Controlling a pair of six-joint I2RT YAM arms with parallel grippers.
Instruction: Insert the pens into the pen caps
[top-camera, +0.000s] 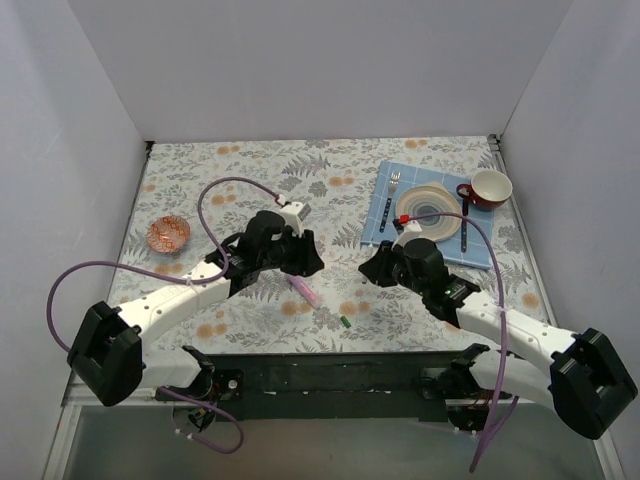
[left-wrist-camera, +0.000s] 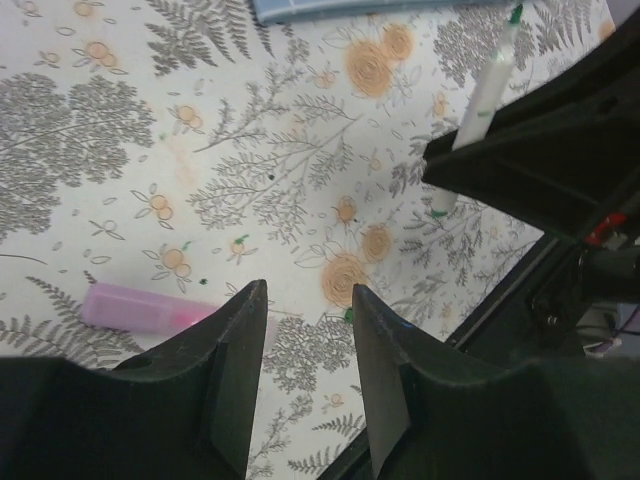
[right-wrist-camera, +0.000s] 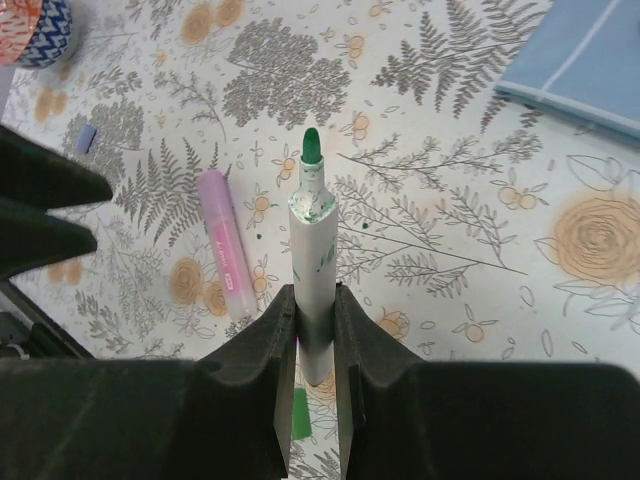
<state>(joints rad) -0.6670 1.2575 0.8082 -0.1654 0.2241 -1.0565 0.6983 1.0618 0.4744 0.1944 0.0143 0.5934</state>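
My right gripper (right-wrist-camera: 313, 290) is shut on a whitish pen (right-wrist-camera: 312, 235) with a green tip, held off the table with the tip pointing away from the wrist. Seen from the left wrist, this pen (left-wrist-camera: 482, 105) stands slanted at the upper right. A green pen cap (right-wrist-camera: 301, 413) lies on the cloth below the held pen, near the table's front (top-camera: 344, 321). A pink-lilac pen (top-camera: 303, 290) lies flat between the arms. My left gripper (left-wrist-camera: 307, 290) hangs open well above the cloth, the pink pen (left-wrist-camera: 140, 307) to the left of its fingers and nothing between them.
A blue mat (top-camera: 385, 215) at the back right carries a plate (top-camera: 432, 210), a fork (top-camera: 393, 185) and a dark spoon (top-camera: 465, 225). A red-and-white cup (top-camera: 490, 187) stands beside it. A small patterned bowl (top-camera: 168, 235) sits at the left. The dark front rail (top-camera: 330, 372) lies close in front of the cap.
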